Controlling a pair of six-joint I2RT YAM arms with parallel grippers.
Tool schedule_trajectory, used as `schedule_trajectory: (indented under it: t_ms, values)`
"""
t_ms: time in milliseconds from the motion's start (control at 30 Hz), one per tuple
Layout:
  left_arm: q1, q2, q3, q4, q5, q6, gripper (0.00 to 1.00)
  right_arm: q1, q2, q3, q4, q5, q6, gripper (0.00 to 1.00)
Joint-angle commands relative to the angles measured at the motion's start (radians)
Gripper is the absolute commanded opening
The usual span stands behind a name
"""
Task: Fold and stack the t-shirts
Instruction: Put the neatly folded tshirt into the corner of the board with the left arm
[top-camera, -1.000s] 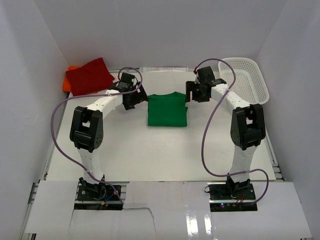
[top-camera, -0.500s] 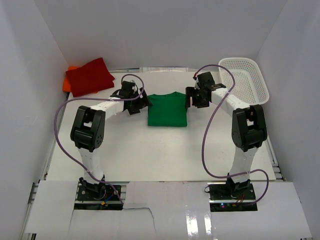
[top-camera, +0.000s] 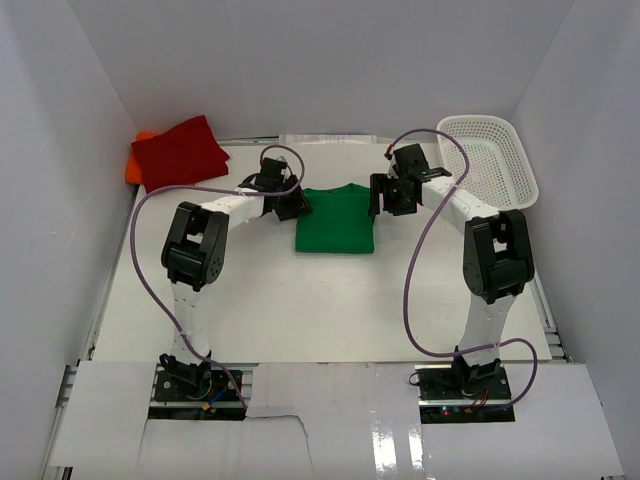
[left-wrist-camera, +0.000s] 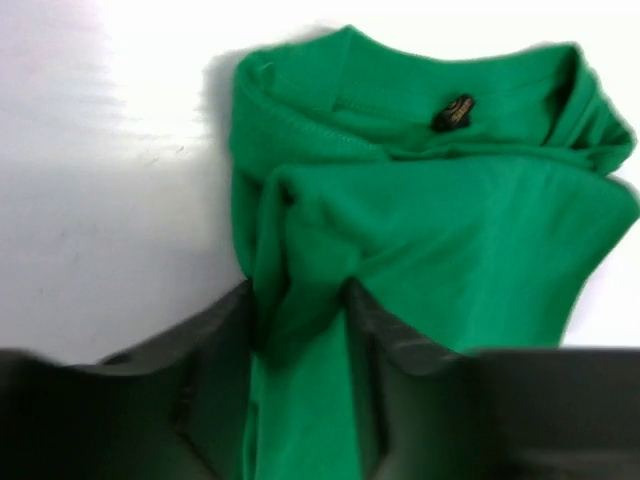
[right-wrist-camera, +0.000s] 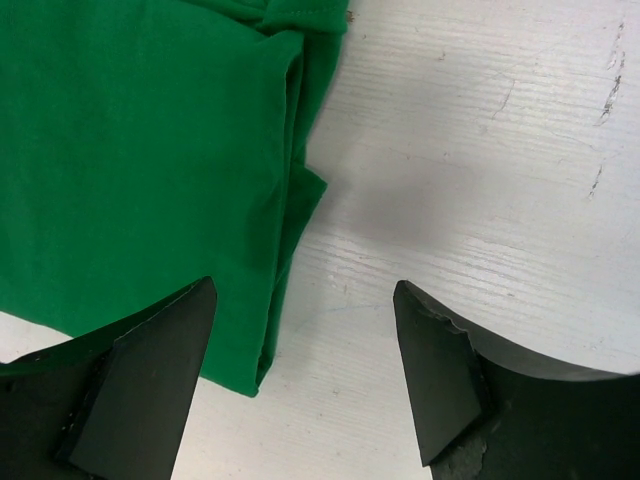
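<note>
The green t-shirt (top-camera: 335, 222) lies folded into a flat rectangle in the middle of the bench (top-camera: 300, 300), with its collar toward the far side. Its left edge is bunched up into a ridge. The red t-shirt (top-camera: 180, 152) lies folded in the far left corner, on the orange t-shirt (top-camera: 133, 168), which shows only an edge.

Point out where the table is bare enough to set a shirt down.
Widest free patch: table between left arm and right arm, nearer than the green t-shirt. A narrower strip behind it, between the red t-shirt and the white mesh basket. Crowded: left gripper and right gripper flank the green t-shirt.
</note>
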Motion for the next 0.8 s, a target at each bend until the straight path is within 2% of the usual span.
schedule_trajectory:
  t_ms: [0, 33, 67, 167, 300, 467, 567, 633, 767]
  values:
    - [-0.013, 0.079, 0.059, -0.120, -0.028, 0.028, 0.48, 0.002, -0.049, -0.014, 0.021, -0.009, -0.012, 0.78]
    - [-0.014, 0.093, 0.075, -0.135, -0.034, 0.031, 0.41, 0.002, -0.052, -0.015, 0.022, -0.011, -0.012, 0.77]
    - [-0.017, 0.123, 0.111, -0.164, -0.036, 0.034, 0.28, 0.002, -0.055, -0.015, 0.021, -0.011, -0.012, 0.78]
    - [-0.018, 0.180, 0.170, -0.246, -0.060, 0.045, 0.01, 0.002, -0.066, -0.021, 0.024, -0.020, -0.009, 0.77]
    - [0.033, 0.191, 0.306, -0.343, -0.105, 0.080, 0.00, 0.004, -0.078, -0.021, 0.029, -0.031, -0.008, 0.77]
    - [0.153, 0.171, 0.590, -0.488, -0.178, 0.163, 0.00, 0.013, -0.086, -0.023, 0.022, -0.040, -0.012, 0.77]
    - [0.261, 0.148, 0.694, -0.488, -0.165, 0.206, 0.00, 0.021, -0.101, -0.041, 0.033, -0.043, -0.011, 0.77]
    - [0.295, 0.150, 0.771, -0.490, -0.160, 0.226, 0.00, 0.027, -0.107, -0.047, 0.036, -0.048, -0.009, 0.77]
    - [0.370, 0.113, 0.806, -0.435, -0.113, 0.249, 0.00, 0.044, -0.104, -0.052, 0.027, -0.042, -0.014, 0.77]
